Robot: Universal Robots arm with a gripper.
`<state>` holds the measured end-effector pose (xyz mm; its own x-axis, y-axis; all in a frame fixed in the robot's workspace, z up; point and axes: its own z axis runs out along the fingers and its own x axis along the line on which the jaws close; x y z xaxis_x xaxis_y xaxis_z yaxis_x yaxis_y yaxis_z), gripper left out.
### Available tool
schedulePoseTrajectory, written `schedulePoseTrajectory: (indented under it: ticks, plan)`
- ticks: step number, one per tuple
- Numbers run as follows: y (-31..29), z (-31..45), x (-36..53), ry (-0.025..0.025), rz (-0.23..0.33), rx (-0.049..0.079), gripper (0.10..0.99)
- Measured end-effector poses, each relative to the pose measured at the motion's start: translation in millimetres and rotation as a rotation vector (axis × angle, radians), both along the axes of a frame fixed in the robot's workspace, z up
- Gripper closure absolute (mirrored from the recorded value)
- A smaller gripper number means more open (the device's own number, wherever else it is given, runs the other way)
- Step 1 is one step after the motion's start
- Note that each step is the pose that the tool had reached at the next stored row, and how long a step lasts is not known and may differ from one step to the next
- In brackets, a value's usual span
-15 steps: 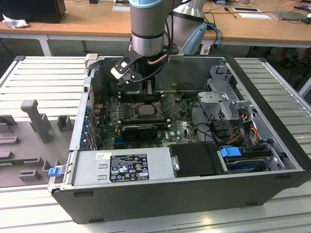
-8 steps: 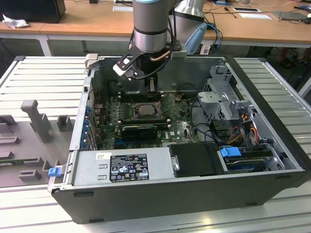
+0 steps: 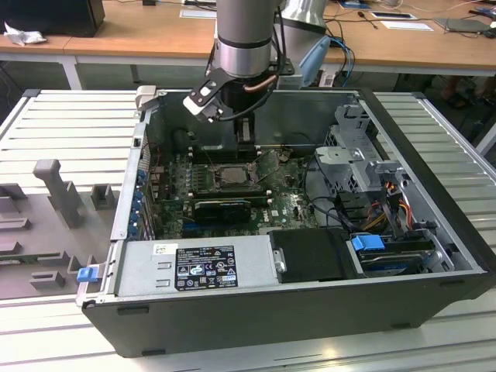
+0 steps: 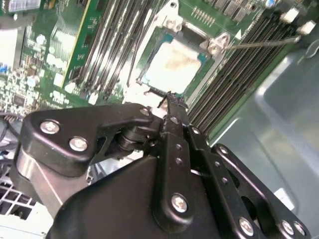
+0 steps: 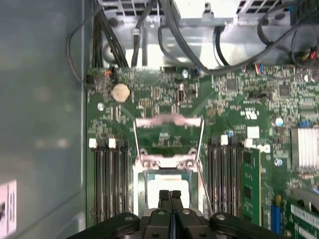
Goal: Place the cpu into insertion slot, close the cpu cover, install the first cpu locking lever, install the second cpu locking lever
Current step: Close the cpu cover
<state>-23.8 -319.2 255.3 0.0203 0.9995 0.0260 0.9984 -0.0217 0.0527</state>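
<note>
The arm drops straight down from above into the open computer case (image 3: 256, 318), wrist vertical. The gripper (image 3: 245, 139) hangs just over the motherboard. In both wrist views its fingers are pressed together with nothing between them (image 5: 170, 195) (image 4: 168, 97).

The cpu (image 5: 167, 180) lies flat in the insertion slot (image 5: 139, 189) directly beneath the fingertips, pale top up (image 4: 174, 67); I cannot tell whether they touch it. Beyond the tips the cpu cover (image 5: 169, 121) stands swung open. A thin locking lever (image 4: 259, 45) angles free beside the slot. Memory slots (image 5: 112, 184) flank the gripper on both sides.

Far to the exterior view's left of the gripper is a grey ribbed table (image 3: 62, 124) with grey fixtures (image 3: 54, 186). Nearer the camera than the gripper sits the power supply (image 3: 194, 267). To the exterior view's right of it is a metal drive cage (image 3: 356, 155). Wooden desks (image 3: 139, 35) run behind the arm.
</note>
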Motion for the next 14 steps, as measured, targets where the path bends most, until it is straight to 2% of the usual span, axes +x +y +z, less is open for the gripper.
schedulePoseTrajectory:
  ticks: [3,6,9,11,14]
  plan:
    - [0.0,0.5,5.5,0.0000,0.000,0.000,0.980]
    - [0.0,0.8,14.8,0.0000,0.000,0.000,0.980]
    - [0.0,5.3,17.7,0.0000,0.000,0.000,0.980]
    - [0.0,11.6,19.0,0.0000,0.000,0.000,0.980]
    - [0.0,12.2,28.9,0.0001,0.000,0.000,0.980]
